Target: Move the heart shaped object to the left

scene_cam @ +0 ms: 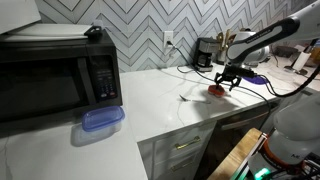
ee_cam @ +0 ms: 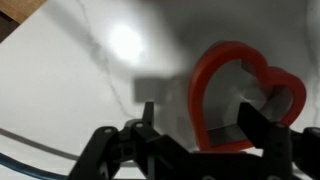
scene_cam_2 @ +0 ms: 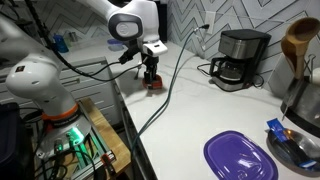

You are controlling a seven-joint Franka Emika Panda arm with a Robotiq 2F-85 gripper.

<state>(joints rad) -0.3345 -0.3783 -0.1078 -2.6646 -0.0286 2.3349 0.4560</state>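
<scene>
The heart shaped object [ee_cam: 215, 95] is a red-orange hollow ring lying flat on the white counter. It also shows as a small red spot under the gripper in both exterior views [scene_cam: 216, 90] [scene_cam_2: 154, 87]. My gripper [ee_cam: 200, 122] is low over it and open. In the wrist view the left finger stands outside the heart's left wall with a gap between them. The right finger sits over or in the hollow centre. The gripper also shows in both exterior views [scene_cam: 226, 80] [scene_cam_2: 149, 75]. The lower part of the heart is hidden by the gripper body.
A black microwave [scene_cam: 50, 75] and a blue translucent container [scene_cam: 102, 119] stand on the counter. A coffee maker [scene_cam_2: 240, 58] is by the tiled wall. A purple flat object [scene_cam_2: 240, 157] lies near the front. A grey cable [scene_cam_2: 165, 100] runs across the counter.
</scene>
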